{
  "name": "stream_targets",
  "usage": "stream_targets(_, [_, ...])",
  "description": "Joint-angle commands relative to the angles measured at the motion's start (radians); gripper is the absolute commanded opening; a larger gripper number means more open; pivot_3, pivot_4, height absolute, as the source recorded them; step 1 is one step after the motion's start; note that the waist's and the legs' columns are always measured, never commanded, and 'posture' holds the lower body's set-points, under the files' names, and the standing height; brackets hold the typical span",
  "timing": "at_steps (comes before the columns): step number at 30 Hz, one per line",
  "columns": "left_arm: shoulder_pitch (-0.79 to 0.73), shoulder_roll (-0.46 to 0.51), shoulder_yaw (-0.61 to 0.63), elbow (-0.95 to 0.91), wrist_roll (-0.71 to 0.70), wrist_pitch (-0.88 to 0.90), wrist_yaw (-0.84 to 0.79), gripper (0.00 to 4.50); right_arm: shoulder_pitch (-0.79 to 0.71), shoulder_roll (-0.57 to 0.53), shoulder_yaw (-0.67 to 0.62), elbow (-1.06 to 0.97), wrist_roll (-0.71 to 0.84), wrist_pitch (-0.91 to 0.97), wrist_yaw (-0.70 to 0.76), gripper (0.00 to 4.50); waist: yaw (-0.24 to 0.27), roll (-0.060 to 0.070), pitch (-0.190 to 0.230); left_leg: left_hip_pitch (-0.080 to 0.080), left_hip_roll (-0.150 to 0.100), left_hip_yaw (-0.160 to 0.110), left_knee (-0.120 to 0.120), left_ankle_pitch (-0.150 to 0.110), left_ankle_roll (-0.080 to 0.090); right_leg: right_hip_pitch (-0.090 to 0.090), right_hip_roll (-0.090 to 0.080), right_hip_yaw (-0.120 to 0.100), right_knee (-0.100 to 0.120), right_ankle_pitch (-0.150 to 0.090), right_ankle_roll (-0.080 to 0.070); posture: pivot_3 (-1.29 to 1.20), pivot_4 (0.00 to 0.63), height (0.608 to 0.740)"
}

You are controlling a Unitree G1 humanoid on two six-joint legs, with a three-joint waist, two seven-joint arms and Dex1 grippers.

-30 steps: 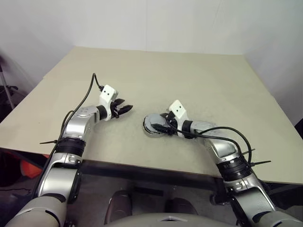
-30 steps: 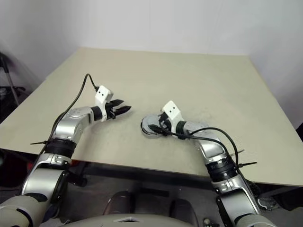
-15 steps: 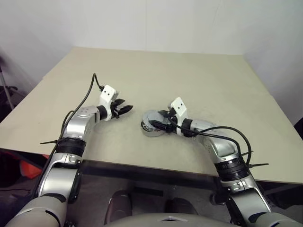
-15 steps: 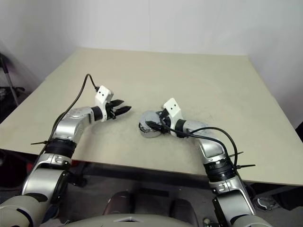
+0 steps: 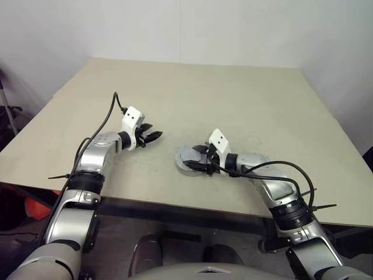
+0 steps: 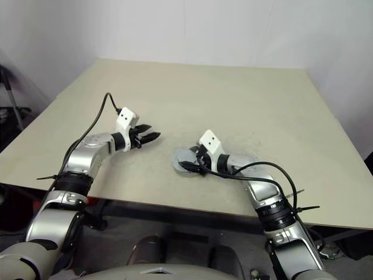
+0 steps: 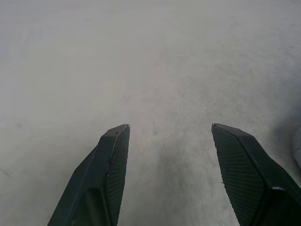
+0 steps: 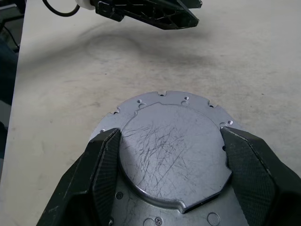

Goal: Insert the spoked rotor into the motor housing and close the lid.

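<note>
Centrally, the motor housing [image 8: 169,155] lies flat near the tabletop's [image 5: 233,99] near edge, its round scratched grey face upward, screw holes around its rim. The right hand [image 8: 171,160] straddles it, fingers spread at its sides. The left hand [image 7: 171,141] hovers spread, empty, further left.

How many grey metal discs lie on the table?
1: a scratched grey metal disc near the table's front edge, between the right gripper's jaws. Anything beneath it is hidden.
</note>
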Motion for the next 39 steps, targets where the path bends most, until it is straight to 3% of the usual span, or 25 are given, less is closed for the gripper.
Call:
stream_targets(1, [-0.013, 0.006, 0.008, -0.014, 0.0, -0.007, 0.004, 2.95, -0.025, 0.002, -0.016, -0.014, 0.002, -0.027, -0.009, 2.93, 0.0, 0.0, 0.0, 0.0, 0.0, 0.0, 0.0, 0.0, 0.0, 0.0, 0.0, 0.0, 0.0, 0.0, 0.0, 0.0, 0.0, 0.74])
stream_targets(39, [-0.029, 0.006, 0.008, 0.02, 0.011, -0.02, 0.014, 2.95, 0.035, -0.058, -0.002, 0.009, -0.019, -0.062, 0.02, 2.93, 0.004, 0.0, 0.0, 0.006, -0.001, -0.004, 0.0, 0.0, 0.0, 0.007, 0.0, 0.0, -0.001, 0.0, 0.0, 0.0, 0.0, 0.74])
